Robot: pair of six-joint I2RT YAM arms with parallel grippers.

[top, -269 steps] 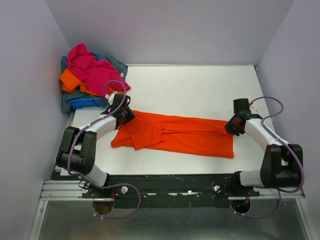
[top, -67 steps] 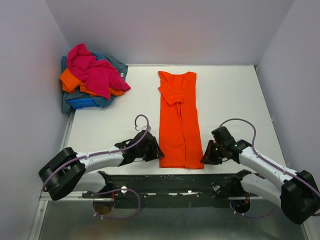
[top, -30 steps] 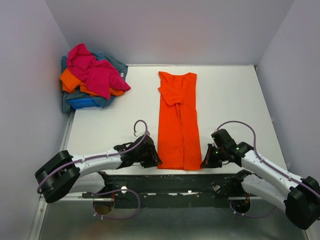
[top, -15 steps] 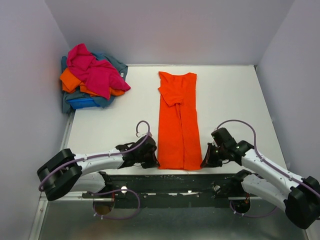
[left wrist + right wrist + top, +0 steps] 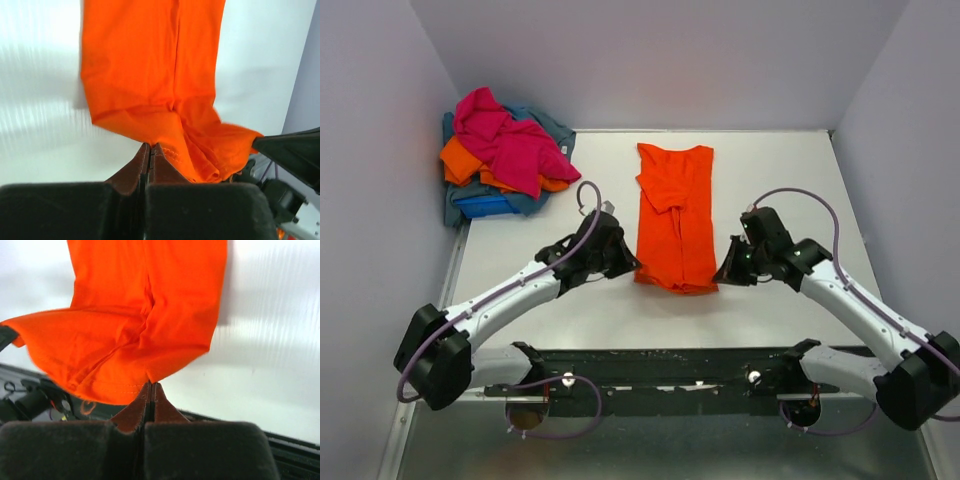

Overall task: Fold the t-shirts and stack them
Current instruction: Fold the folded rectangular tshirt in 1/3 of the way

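A bright orange t-shirt, folded into a long narrow strip, lies down the middle of the white table. Its near hem is lifted off the table and curls back over the strip. My left gripper is shut on the hem's left corner. My right gripper is shut on the hem's right corner. In both wrist views the orange cloth hangs from the closed fingertips. A heap of other t-shirts, magenta-pink, orange and grey-blue, lies at the far left corner.
Lilac walls close in the table at the back and on both sides. The black rail with the arm bases runs along the near edge. Bare white table shows left and right of the orange strip.
Both grippers have closed on the near hem's corners and moved away from the near edge, lifting the hem and carrying it back over the strip. The shirt's visible length is shorter.
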